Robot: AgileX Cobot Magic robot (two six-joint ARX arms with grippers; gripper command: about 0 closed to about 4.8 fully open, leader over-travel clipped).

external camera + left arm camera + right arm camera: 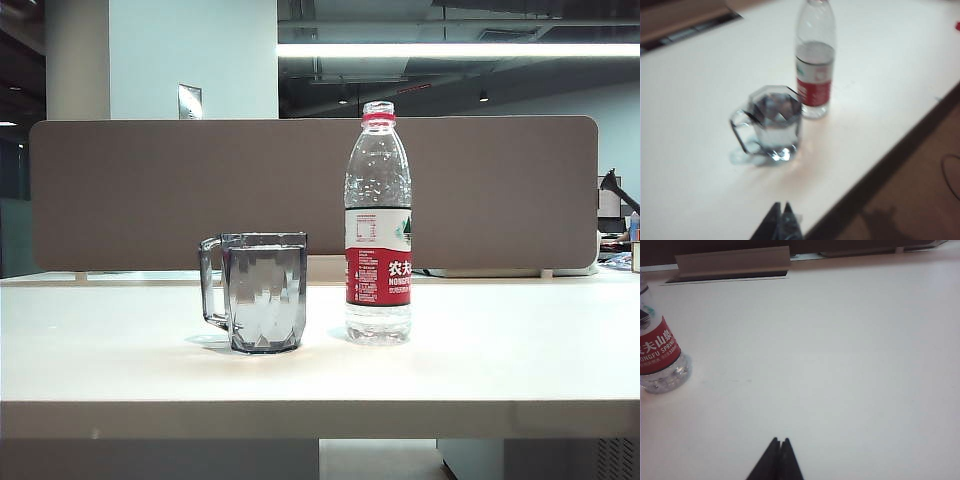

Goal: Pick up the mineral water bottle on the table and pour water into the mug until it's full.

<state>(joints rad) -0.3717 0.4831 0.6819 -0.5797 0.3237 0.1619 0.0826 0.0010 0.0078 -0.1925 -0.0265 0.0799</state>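
Observation:
The mineral water bottle [378, 225] stands upright on the table [500, 350], uncapped, with a red-and-white label and only a little water at its base. Just to its left stands the smoky-grey faceted mug [260, 292], handle pointing left, holding water. The left wrist view shows the mug [774, 122] and the bottle [815, 60] side by side, well ahead of my left gripper [781, 206], which is shut and empty near the table's front edge. My right gripper [779, 441] is shut and empty over bare table, with the bottle [659, 357] off to one side. Neither gripper appears in the exterior view.
A brown-grey partition panel [300, 190] runs along the back of the table. A cable slot [730, 275] lies in the table top near the panel. The table's front edge [890, 165] drops to a dark floor.

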